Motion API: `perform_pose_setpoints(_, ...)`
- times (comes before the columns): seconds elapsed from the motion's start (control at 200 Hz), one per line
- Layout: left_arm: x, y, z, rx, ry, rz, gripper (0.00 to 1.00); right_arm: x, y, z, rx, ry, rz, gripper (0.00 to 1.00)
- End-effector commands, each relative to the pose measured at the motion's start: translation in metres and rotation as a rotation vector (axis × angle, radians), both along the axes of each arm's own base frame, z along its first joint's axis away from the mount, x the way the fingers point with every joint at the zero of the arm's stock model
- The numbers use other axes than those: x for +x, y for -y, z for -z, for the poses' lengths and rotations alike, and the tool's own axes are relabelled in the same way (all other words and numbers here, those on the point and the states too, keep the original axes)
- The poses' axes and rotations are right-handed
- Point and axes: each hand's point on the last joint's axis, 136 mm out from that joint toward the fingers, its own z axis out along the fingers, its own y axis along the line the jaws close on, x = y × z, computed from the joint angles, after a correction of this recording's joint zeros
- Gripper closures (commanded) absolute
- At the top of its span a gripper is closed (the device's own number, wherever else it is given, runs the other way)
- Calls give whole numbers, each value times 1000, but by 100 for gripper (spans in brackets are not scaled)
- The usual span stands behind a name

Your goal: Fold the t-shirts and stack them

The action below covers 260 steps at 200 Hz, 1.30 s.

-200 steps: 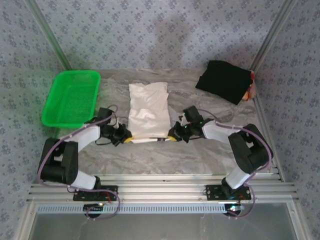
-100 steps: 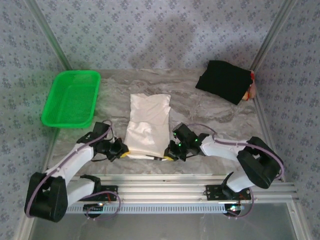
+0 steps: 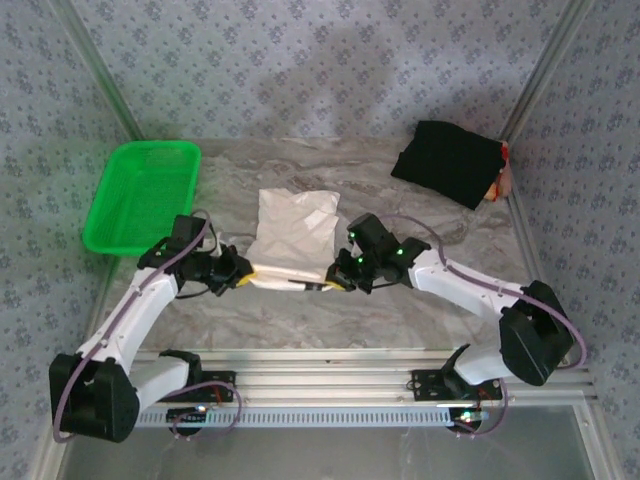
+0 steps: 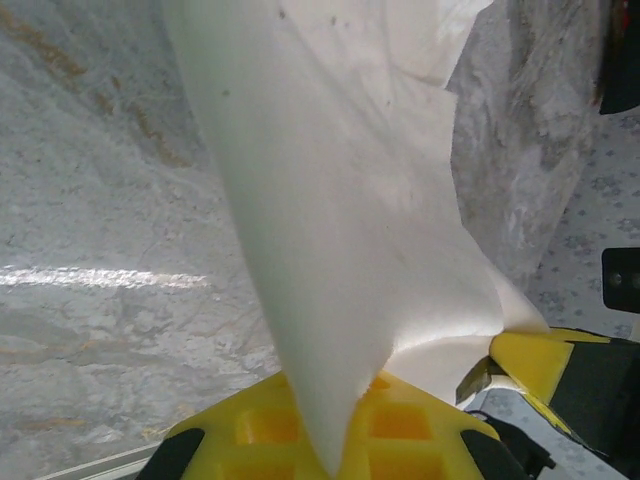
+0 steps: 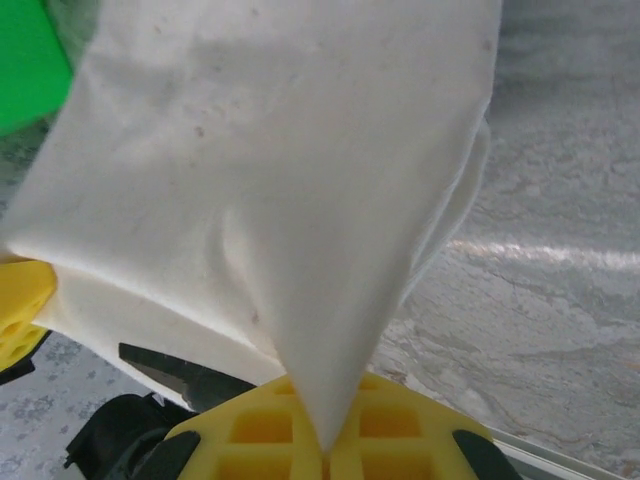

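green basket (image 3: 140,195) beside off-white shirt (image 3: 292,225); black shirt (image 3: 448,160) apart.

The large shirt (image 3: 292,228) lies between left hand (image 3: 244,275) and right hand (image 3: 336,279), basket (image 3: 140,196) behind-left, second shirt (image 3: 448,161) behind-right.

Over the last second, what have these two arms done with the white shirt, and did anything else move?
The left gripper and right gripper kept pinching the white shirt at its near corners. They first dragged it toward the arms' bases, then lifted that edge and moved it back away. The black shirt and green basket stayed put.
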Motion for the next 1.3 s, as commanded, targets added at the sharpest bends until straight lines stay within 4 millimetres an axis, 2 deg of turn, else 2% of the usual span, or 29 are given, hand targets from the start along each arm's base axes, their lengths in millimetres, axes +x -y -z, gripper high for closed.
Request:
perform_pose_setpoints(0.0,11,2,-17,-47,14,18,100,9,6,-10,-22,12,-9,100)
perform_pose_setpoints(0.25,47,0,-30,-93,24,14,100,49,3,-29,-2,41,-23,100)
perform_pose_setpoints(0.28,51,0,-32,-96,25,13,100,51,4,-25,-9,31,-24,100)
perform_pose_setpoints(0.29,52,0,-33,-98,26,12,100,57,1,-35,5,51,-24,100)
perform_pose_setpoints(0.305,54,0,-33,-100,27,12,100,61,1,-38,9,57,-24,100)
perform_pose_setpoints(0.495,79,-3,-41,-124,32,5,100,93,3,-48,30,69,-16,100)
perform_pose_setpoints(0.71,114,-11,-43,-149,64,-17,100,123,8,-44,31,53,-18,100)
perform_pose_setpoints(1.009,161,-8,-50,-164,92,5,100,163,20,-36,43,39,11,100)
perform_pose_setpoints(1.294,195,-6,-39,-174,78,2,100,196,29,-22,53,20,34,100)
